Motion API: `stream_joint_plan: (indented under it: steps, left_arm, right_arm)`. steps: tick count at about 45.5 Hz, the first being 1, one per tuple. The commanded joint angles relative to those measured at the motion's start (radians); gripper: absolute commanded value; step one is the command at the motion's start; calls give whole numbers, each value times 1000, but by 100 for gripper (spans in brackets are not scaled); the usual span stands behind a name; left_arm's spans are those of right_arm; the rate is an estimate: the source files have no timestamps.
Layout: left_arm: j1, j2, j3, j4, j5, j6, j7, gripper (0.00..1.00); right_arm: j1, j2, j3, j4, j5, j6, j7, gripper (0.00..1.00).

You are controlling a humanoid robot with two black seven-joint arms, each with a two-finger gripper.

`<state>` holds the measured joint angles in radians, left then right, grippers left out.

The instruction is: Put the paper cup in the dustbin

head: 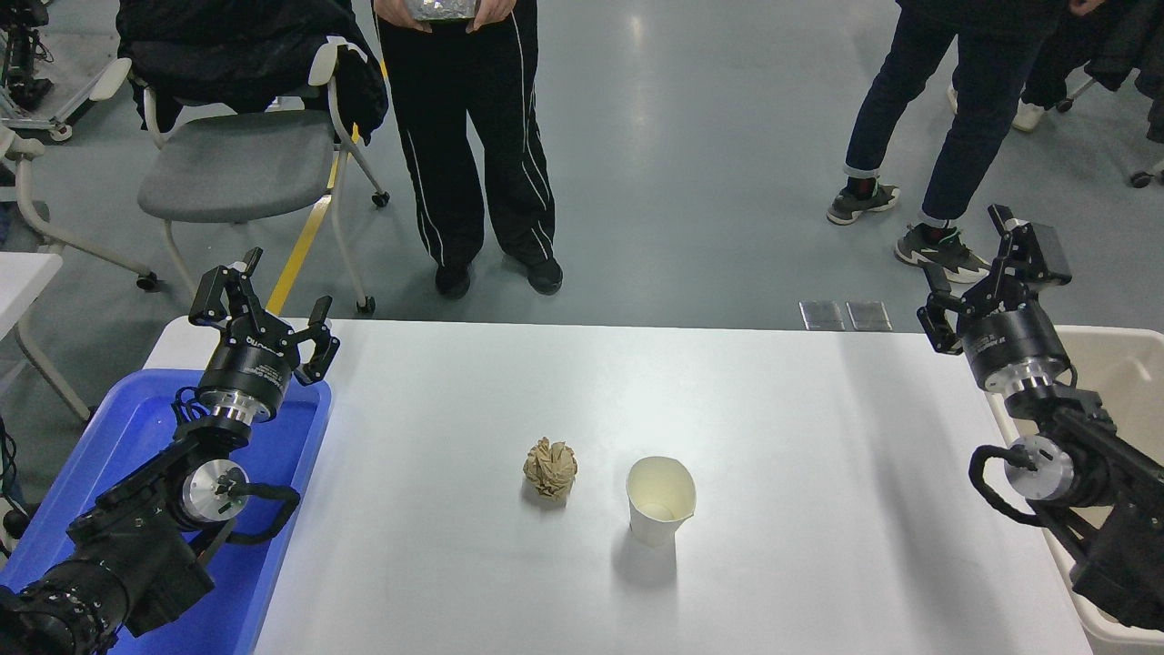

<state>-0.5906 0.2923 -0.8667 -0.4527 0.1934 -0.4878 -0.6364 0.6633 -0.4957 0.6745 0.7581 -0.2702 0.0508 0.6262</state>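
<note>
The white paper cup [661, 499] stands upright near the middle of the white table [782, 428], its cream inside showing. The beige dustbin [1124, 373] sits at the table's right edge, partly hidden behind my right arm. My right gripper [987, 268] is open and empty, held high over the table's far right corner, well away from the cup. My left gripper [259, 305] is open and empty, parked at the lower left over the blue tray.
A crumpled tan paper ball [550, 468] lies just left of the cup. A shallow blue tray [136, 428] sits at the left edge. A person in black trousers [477, 136] stands at the far side holding a shiny object; another person's legs [946, 109] are at the upper right. A grey chair [241, 159] stands at the upper left.
</note>
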Motion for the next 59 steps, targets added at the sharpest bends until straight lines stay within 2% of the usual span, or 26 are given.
stream_joint_plan:
  steps: [1,7,16,22,28,41,59]
  left_arm:
    - [0,-1,0,0,0,0,0,100]
    - [0,-1,0,0,0,0,0,100]
    - [0,-1,0,0,0,0,0,100]
    - [0,-1,0,0,0,0,0,100]
    - [0,-1,0,0,0,0,0,100]
    - [0,-1,0,0,0,0,1,100]
    - [0,-1,0,0,0,0,0,100]
  right_arm:
    - [200,-95,-358,-5,-1,-2,-17,100]
    - [350,-115,-605,-3,-18,7,-58,100]
    - [608,-101,-996,6,-101,20,-197,100]
    - [775,-35,-1258,7,-179,96,-249,100]
    - [889,23,-1438,15,-262,139,-261,100]
    - [944,152,-1481,118,-510,187,-261,100]
    - [966,351,-1484,165,-523,205,-260,100]
